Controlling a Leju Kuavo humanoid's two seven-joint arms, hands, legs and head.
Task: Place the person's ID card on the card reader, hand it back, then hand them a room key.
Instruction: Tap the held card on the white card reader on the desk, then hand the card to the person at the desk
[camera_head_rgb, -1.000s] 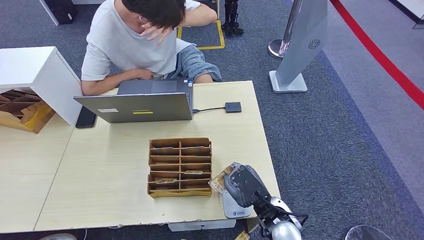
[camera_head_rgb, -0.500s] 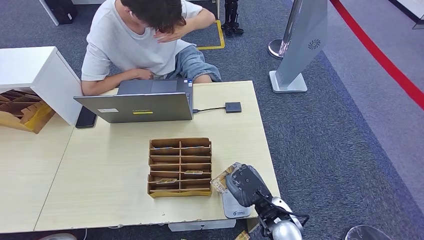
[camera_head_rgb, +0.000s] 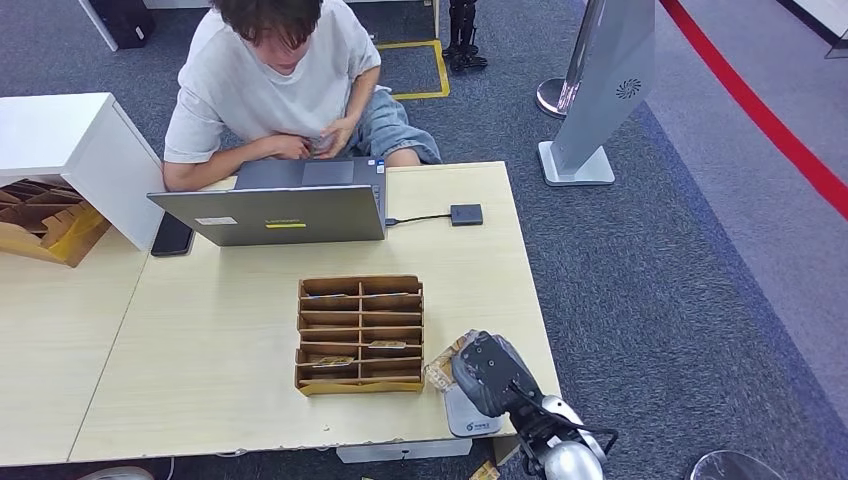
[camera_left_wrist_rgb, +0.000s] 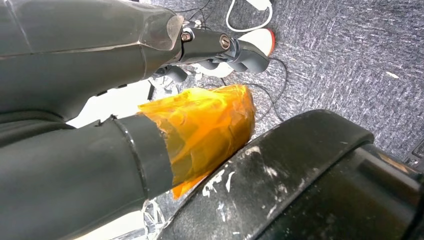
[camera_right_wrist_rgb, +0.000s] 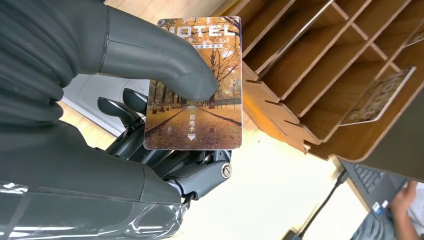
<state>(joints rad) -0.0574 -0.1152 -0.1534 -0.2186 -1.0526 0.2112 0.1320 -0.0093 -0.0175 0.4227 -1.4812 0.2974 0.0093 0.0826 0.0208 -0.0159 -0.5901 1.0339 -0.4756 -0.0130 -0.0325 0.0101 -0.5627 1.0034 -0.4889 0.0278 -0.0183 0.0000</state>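
Since a second ago the person (camera_head_rgb: 275, 75) has dropped the raised hand from the head to the lap behind the laptop (camera_head_rgb: 275, 212), while my right hand (camera_head_rgb: 487, 372) stays over the white card reader (camera_head_rgb: 468, 418) at the table's (camera_head_rgb: 200, 340) near right corner. My right wrist view shows what the head view hides: the room key (camera_right_wrist_rgb: 194, 82), a card printed with an autumn avenue, pinched flat between my thumb and fingers just beside the wooden card rack (camera_right_wrist_rgb: 325, 70). That rack (camera_head_rgb: 360, 334) holds a few cards in its slots; my left hand (camera_left_wrist_rgb: 215, 45), hanging open over carpet, grips nothing.
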